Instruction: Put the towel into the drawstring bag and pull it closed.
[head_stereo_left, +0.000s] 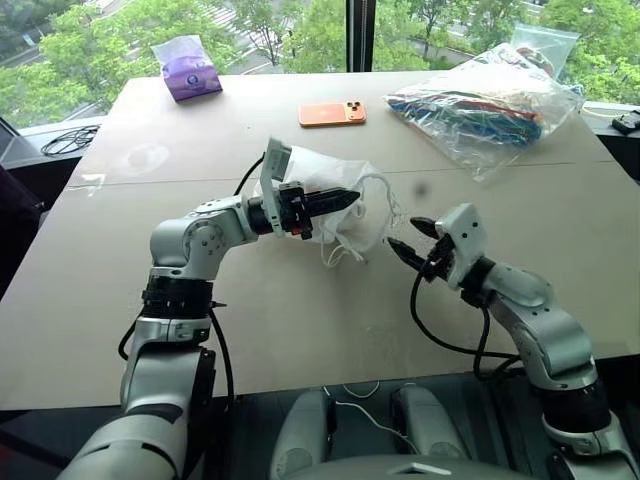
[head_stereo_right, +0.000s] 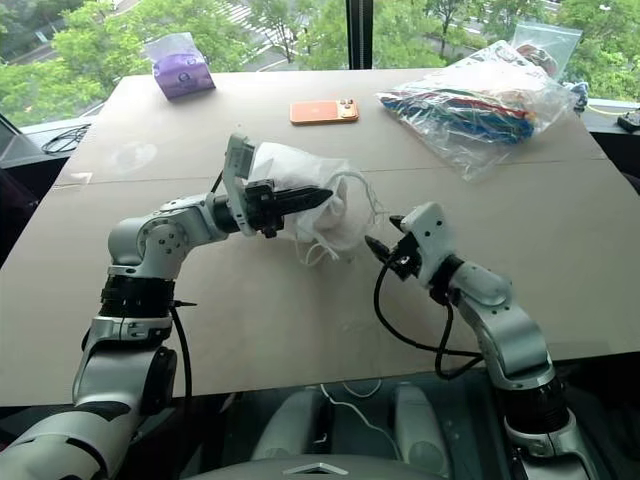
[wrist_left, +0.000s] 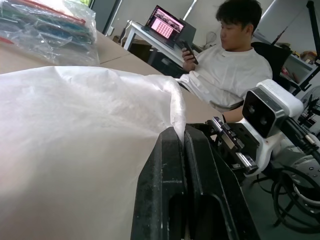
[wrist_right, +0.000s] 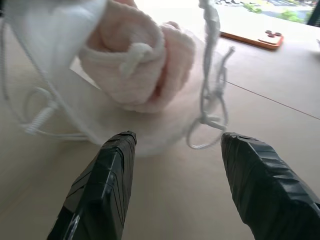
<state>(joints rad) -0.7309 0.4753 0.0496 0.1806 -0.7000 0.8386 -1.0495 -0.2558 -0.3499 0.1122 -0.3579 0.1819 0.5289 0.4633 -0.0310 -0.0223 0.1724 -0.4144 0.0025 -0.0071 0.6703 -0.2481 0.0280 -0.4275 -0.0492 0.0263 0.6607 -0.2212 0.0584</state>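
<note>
Towel (wrist_right: 135, 65): pale pink, rolled, sitting in the mouth of the drawstring bag (head_stereo_left: 335, 205), part of it showing past the white film in the right wrist view; not yet fully covered.
Bag position: lying near the middle of the table (head_stereo_left: 300, 330), on the robot's left-centre, its bulk resting on the board while one edge is being lifted.
Bag mouth: facing toward the right arm; the open end and the cords are on that side.
Drawstrings (wrist_right: 207, 117): white cords hanging loose from the mouth, one knotted loop dangling just ahead of the right fingertips, another trailing on the board.
Left gripper (head_stereo_left: 345, 197): fingers pressed together, pinching the bag's rim film between them, as the left wrist view shows; pointing across toward the right arm.
Right gripper (head_stereo_left: 410, 237): jaws standing apart, holding nothing, level and aimed at the bag mouth from the right side, close to it but not touching.
Nearer arm for the cord: the right one; the knotted loop is lying between its fingers' line of reach.
Judgement: closing is depending on the right fingers taking that loop and drawing away from the left hold.
Risk: the towel is protruding and may block the mouth from cinching.
</note>
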